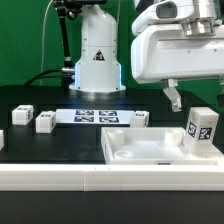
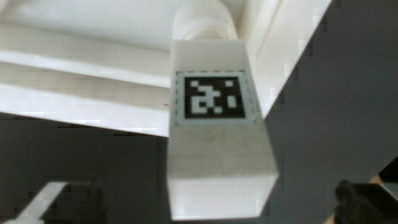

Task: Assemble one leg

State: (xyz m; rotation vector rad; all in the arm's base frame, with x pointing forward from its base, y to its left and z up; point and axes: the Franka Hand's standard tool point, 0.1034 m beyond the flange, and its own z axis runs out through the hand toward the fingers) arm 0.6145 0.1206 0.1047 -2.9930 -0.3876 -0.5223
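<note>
1. Where the white tabletop lies on the black table at the exterior view's right, the leg stands upright on its right-hand part, marker tag facing the camera.
2. The fingers are spread apart, one on either side of the leg in the wrist view, with a clear gap on each side; they grip nothing.
3. Three spare legs lie loose on the table, near the marker board.
</note>
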